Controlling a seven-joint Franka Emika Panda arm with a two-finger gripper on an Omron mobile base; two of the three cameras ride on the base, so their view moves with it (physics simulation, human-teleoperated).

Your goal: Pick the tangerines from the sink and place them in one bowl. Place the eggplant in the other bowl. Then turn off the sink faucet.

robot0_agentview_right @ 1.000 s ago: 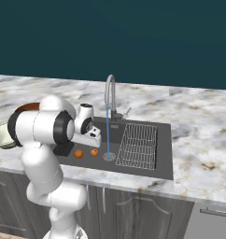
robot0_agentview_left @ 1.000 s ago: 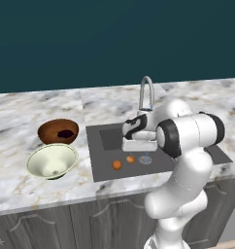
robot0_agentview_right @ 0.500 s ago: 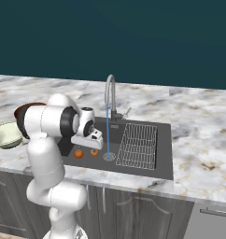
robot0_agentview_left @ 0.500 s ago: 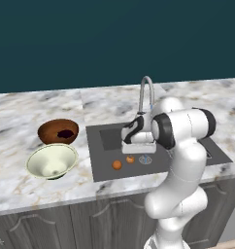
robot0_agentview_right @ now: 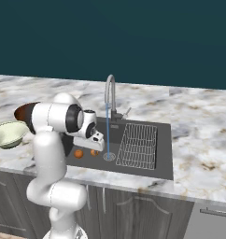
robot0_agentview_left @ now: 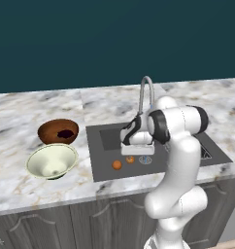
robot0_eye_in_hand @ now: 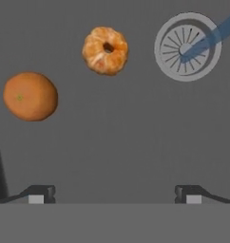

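Observation:
Two tangerines (robot0_eye_in_hand: 30, 96) (robot0_eye_in_hand: 105, 50) lie on the dark floor of the sink (robot0_agentview_left: 102, 146), left of the round drain (robot0_eye_in_hand: 187, 46); from the left base they are orange spots (robot0_agentview_left: 117, 165) (robot0_agentview_left: 130, 159). My gripper (robot0_eye_in_hand: 114, 194) hangs open just above them with nothing between its fingertips (robot0_eye_in_hand: 41, 193); it points down into the basin (robot0_agentview_left: 137, 153). The eggplant (robot0_agentview_left: 66, 133) lies dark inside the reddish-brown bowl (robot0_agentview_left: 51, 127). The pale cream-green bowl (robot0_agentview_left: 52, 161) stands in front of it, holding nothing. Water runs from the faucet (robot0_agentview_right: 110, 93) in a thin blue stream (robot0_agentview_right: 107, 130).
A wire rack (robot0_agentview_right: 137, 144) fills the right side of the sink. The marble counter (robot0_agentview_left: 22, 189) stretches to both sides, with dark cabinet doors below. The faucet's spout arches right behind my hand.
My hand has come down lower into the sink toward the tangerines, with the arm's elbow swinging across. The jaws have stayed open.

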